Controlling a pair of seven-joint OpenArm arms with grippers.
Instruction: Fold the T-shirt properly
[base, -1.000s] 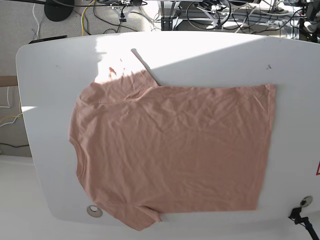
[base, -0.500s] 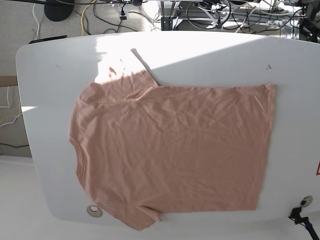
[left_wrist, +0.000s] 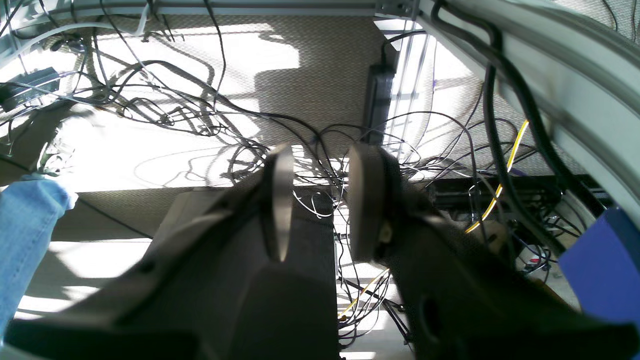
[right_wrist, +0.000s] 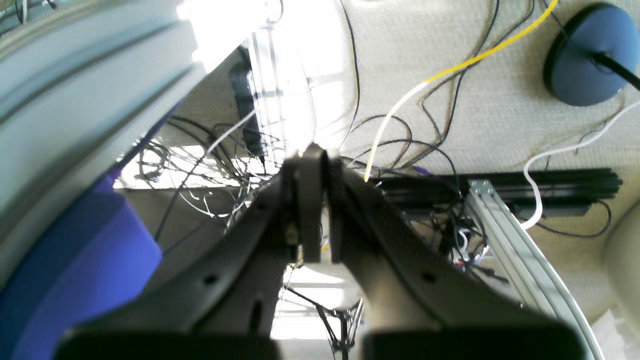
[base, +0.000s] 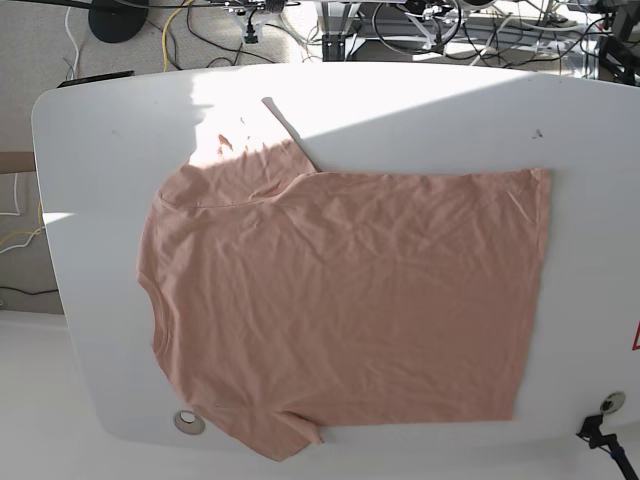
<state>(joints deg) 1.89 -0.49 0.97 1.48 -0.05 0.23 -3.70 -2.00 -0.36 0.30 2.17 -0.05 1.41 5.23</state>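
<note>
The salmon-pink T-shirt lies spread flat and wrinkled on the white table, plain side up, with the collar at the left and the hem at the right. One sleeve points to the far edge and the other hangs over the near edge. Only the tips of both grippers show at the top edge of the base view. In the left wrist view my left gripper hangs over the floor, its fingers apart with nothing between them. In the right wrist view my right gripper is shut and empty, also over the floor. Neither wrist view shows the T-shirt.
A round grommet sits in the table near the lower sleeve. A black clip is at the near right corner. Tangled cables cover the floor. A jeans leg, an aluminium rail and a round dark base are nearby.
The T-shirt and table look the same in the base view. The left gripper's jaws have parted over the last second.
</note>
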